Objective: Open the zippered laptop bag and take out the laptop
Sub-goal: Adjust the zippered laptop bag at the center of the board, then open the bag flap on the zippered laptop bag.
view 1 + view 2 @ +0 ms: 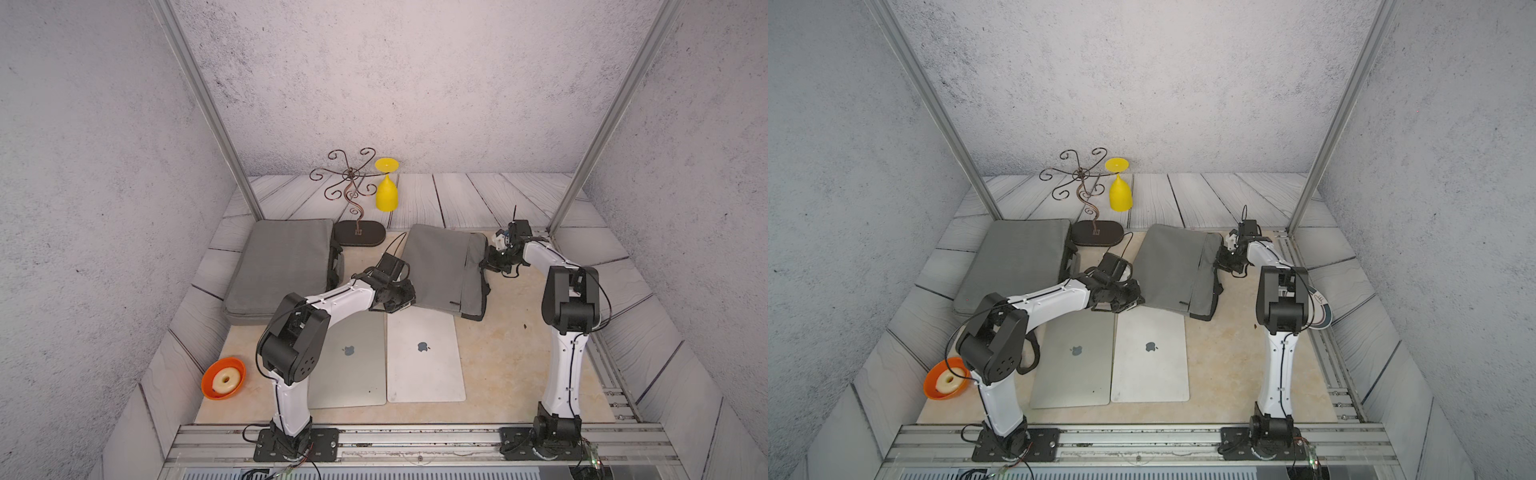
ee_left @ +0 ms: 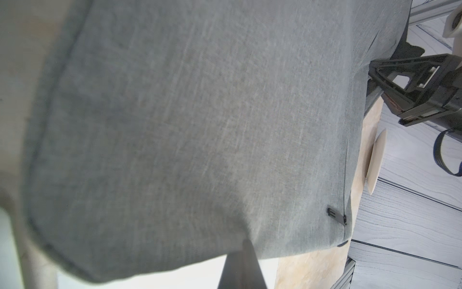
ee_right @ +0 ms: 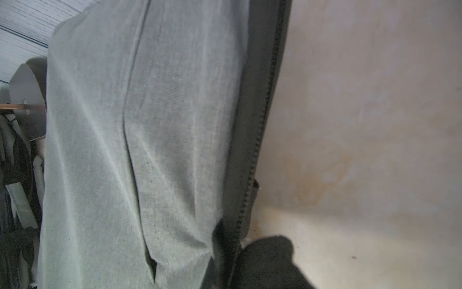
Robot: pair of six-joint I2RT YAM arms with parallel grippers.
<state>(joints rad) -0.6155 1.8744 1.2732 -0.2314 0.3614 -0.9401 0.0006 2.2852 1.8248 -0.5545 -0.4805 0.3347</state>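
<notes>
At the grey laptop bag's (image 1: 440, 270) zipper (image 3: 260, 140) our right tool (image 1: 488, 261) is together, left tool (image 1: 409, 303) likewise at its opposite corner; limp cloth, we judge, best pinched at seams.

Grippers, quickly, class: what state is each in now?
Left gripper: shut at the laptop bag corner; hold unclear.
Right gripper: shut at its zipper edge; hold unclear.

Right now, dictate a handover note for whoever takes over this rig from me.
Left gripper: jaws shut at the near corner of the right bag.
Right gripper: jaws shut beside its zipper; hold on the pull unclear.
Zipper looks closed where visible.
Grey laptop and white laptop lie bare in front.
Left: unzip, then check this bag for a laptop.
</notes>
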